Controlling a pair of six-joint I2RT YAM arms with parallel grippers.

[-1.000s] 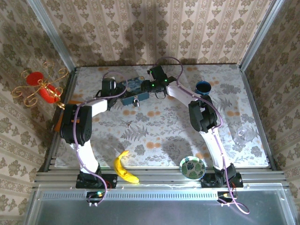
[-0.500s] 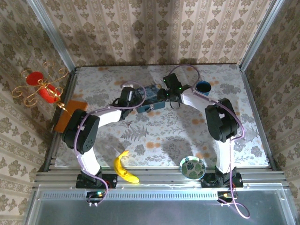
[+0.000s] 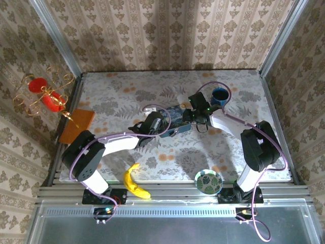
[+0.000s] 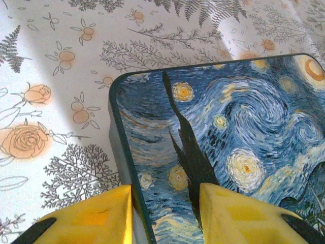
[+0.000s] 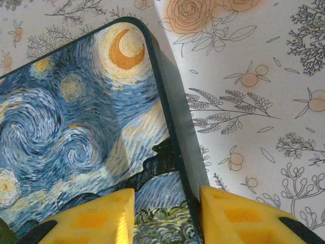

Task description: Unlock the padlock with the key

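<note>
Item: blue starry-night tin (image 4: 238,117), on floral tabletop (image 4: 45,61), mid-field.
Left hand (image 4: 165,195): jaws part-open, astride tin's corner edge, one finger beside wall, other over lid; actual grip cannot tell.
Right hand (image 5: 166,198): likewise astride edge at opposite end; grip cannot tell.
Likely purpose: brace tin from both ends, presenting lock for access.
Padlock (image 3: 176,132): tiny, at tin's near wall, between hands; condition too small to read.

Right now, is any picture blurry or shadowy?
Top external: bright and even, the arms dropping soft grey shadows on the tablecloth. Left wrist: the blue tin looks sharp, the yellow fingers slightly soft, a pale light stripe on the cloth. Right wrist: sharp too, a grey shadow hugging the tin's edge.
</note>
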